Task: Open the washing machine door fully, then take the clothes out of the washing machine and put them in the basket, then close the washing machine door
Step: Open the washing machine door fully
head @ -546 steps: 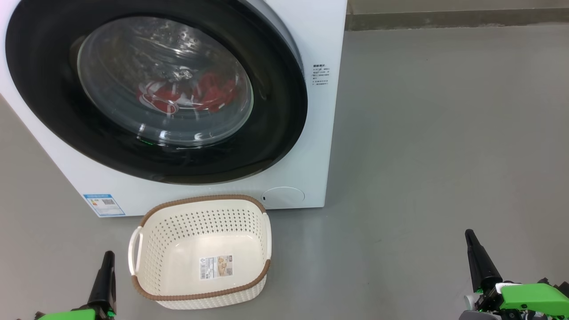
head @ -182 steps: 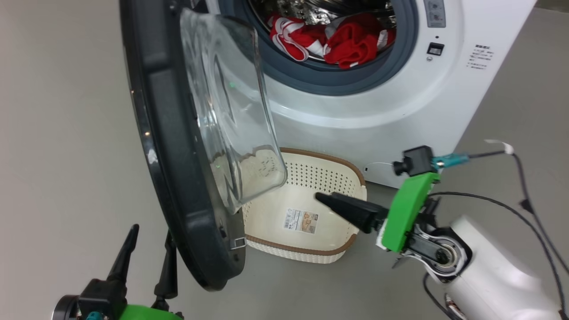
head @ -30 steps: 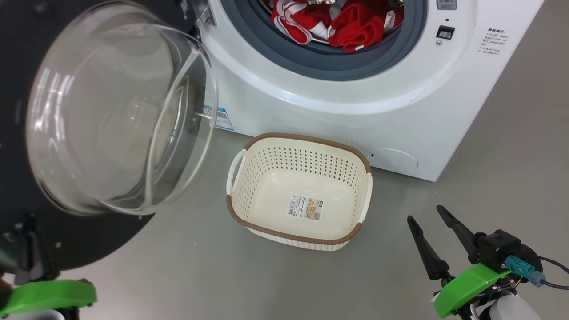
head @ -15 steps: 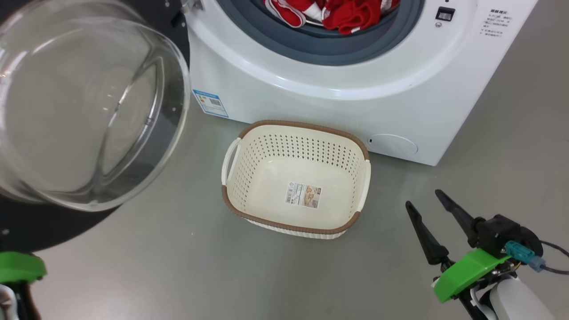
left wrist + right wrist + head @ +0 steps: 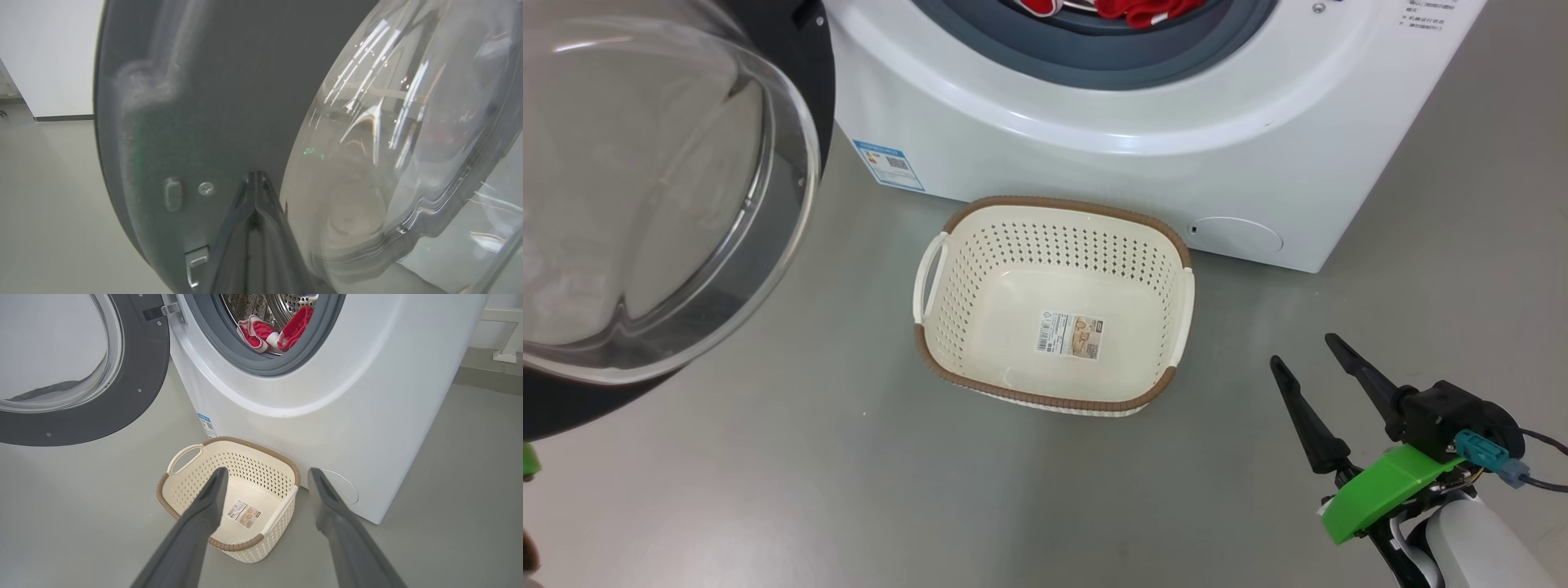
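The grey floor in front of the washing machine gives you open room on both sides of the basket, and more off the machine's right corner. The machine's top is cut off in the head view, so you see only the lower arc of its grey seal.

The washing machine door stands swung wide to the machine's left. Its clear glass bowl bulges toward you and blocks the floor on that side.

The basket sits on the floor just in front of the machine, below the drum opening, with nothing in it but a paper label. Its far rim is close to the machine's front; you cannot tell whether they touch.

The clothes lie inside the drum, at the lip of the seal.

Your right gripper hovers over bare floor to the right of the basket, fingers spread wide and holding nothing.

Your left gripper has its fingers pressed together, gripping nothing, tip against or just off the door's dark inner face beside the bowl; contact is unclear.

A round flap sits low on the machine's front, right of the basket, and a blue sticker to its left.
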### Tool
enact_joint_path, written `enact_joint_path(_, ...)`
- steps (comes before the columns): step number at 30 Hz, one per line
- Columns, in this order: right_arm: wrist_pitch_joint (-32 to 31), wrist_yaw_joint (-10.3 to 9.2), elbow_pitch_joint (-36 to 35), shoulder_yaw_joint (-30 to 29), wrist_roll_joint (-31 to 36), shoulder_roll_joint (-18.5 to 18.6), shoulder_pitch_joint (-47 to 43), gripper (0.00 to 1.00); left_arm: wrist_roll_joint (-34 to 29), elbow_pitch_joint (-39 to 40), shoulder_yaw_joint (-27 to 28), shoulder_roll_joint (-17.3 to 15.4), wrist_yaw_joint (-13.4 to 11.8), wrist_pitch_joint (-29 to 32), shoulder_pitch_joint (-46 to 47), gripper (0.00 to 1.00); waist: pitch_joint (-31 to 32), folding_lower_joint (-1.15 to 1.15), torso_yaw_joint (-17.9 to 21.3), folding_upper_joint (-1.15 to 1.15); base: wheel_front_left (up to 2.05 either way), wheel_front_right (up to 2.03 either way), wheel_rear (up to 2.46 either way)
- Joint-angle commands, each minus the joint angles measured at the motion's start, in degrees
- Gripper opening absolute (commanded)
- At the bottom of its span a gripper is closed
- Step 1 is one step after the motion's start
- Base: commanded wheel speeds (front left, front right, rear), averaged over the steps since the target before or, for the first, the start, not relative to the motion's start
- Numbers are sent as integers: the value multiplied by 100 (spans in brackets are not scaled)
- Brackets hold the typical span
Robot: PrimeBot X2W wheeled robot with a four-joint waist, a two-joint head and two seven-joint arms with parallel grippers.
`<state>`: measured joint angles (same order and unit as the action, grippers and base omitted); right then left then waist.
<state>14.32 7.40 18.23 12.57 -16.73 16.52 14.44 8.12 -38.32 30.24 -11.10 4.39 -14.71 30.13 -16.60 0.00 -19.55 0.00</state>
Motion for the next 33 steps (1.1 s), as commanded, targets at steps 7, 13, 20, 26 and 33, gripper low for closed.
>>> enact_joint_path(7, 68, 9, -78, 129, 31, 3, 102, 100, -156, -226, 291, -530, 87, -29, 248, 0, 47, 0, 37, 0, 0, 0, 0)
enact_joint_path(13, 68, 9, -52, 106, 23, -67, 15, 100, -197, -161, 305, -432, 200, -29, 62, 0, 250, 0, 22, 0, 0, 0, 0)
enact_joint_path(20, 68, 9, -60, 73, 12, -123, -70, 100, -122, 378, 230, -52, 290, -29, -459, 42, 450, 0, 13, 0, 0, 0, 0)
enact_joint_path(26, 68, 9, -49, 35, 5, -174, -142, 100, -27, 1037, -30, 356, 307, -29, -1096, 100, 624, 0, 42, 0, 0, 0, 0)
enact_joint_path(33, 68, 9, -49, -117, 0, -237, -300, 100, 185, 1668, -696, 648, 309, -29, -1819, 100, 843, 0, 181, 0, 0, 0, 0)
